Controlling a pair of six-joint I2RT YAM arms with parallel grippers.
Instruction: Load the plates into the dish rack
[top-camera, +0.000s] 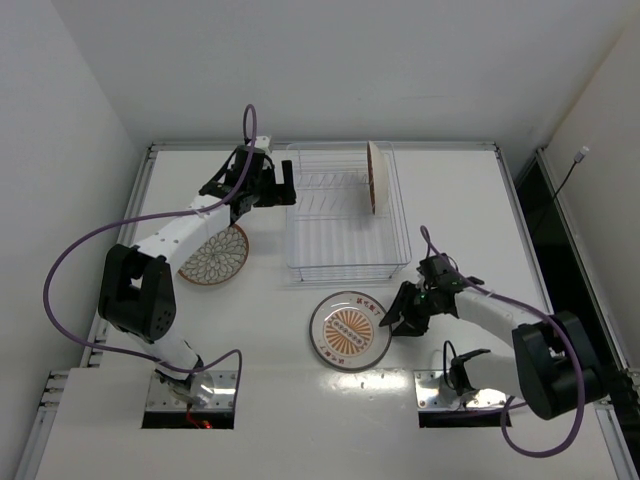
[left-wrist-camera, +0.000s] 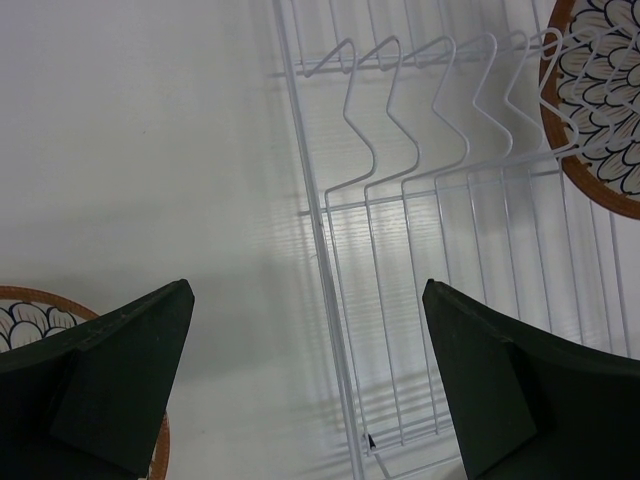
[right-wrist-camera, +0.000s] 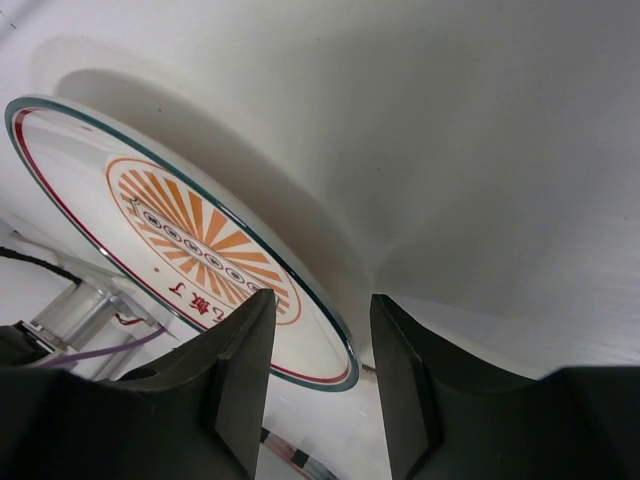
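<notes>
1. Overhead, the dish rack (top-camera: 345, 215) sits in the upper middle of the frame on the bench (top-camera: 270, 400). It holds one plate, the upright plate (top-camera: 373, 176), in its upper right part.
2. That plate stands on edge. Its rim line runs up and down the frame, and its faces turn left and right.
3. The petal plate (top-camera: 215, 255) lies flat left of the rack, partly under the left arm. The sunburst plate (top-camera: 349, 330), with red marks, lies below the rack.
4. The left pincer (top-camera: 285, 187) hangs by the rack's left wall, spread wide and empty. Its wrist view shows the petal plate at lower left.
5. The right pincer (top-camera: 390, 318) is at the sunburst plate's right rim. In its wrist view the fingers (right-wrist-camera: 240, 380) are partly spread, with the rim in the gap between them, unclamped.
</notes>
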